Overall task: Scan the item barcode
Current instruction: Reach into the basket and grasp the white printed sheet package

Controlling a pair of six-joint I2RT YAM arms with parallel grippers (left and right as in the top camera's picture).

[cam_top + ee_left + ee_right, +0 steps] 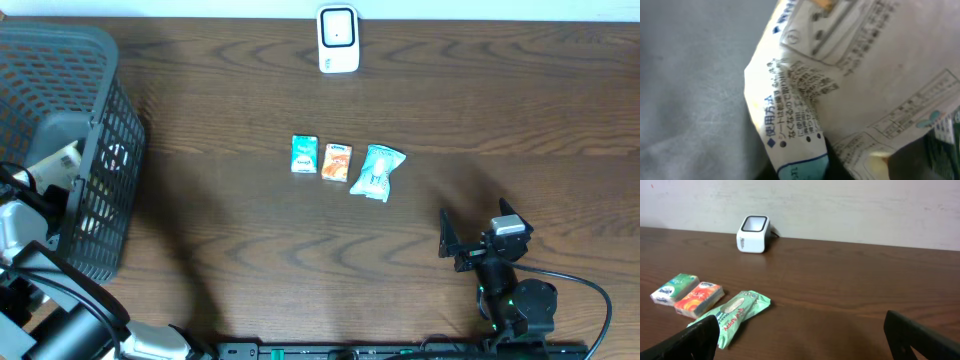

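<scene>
The left fingers [35, 182] are clenching inside the grey mesh basket [100, 150], against a crinkly white packet [850, 90]; whether they are gripping it, I cannot tell. Only the left wrist view is showing its print. Two small boxes and one soft pack [335, 162] are lying mid-counter [220, 120], with the boxy scanner [338, 40] behind them. The right fingers [695, 337] are gaping wide.

You see the crinkled white packet [850, 90], printed with blue and black Japanese text, close up and tilted in the left wrist view, in the grey basket [100, 60] at the table's [250, 260] left edge, and the white scanner [338, 40] upright mid far edge
</scene>
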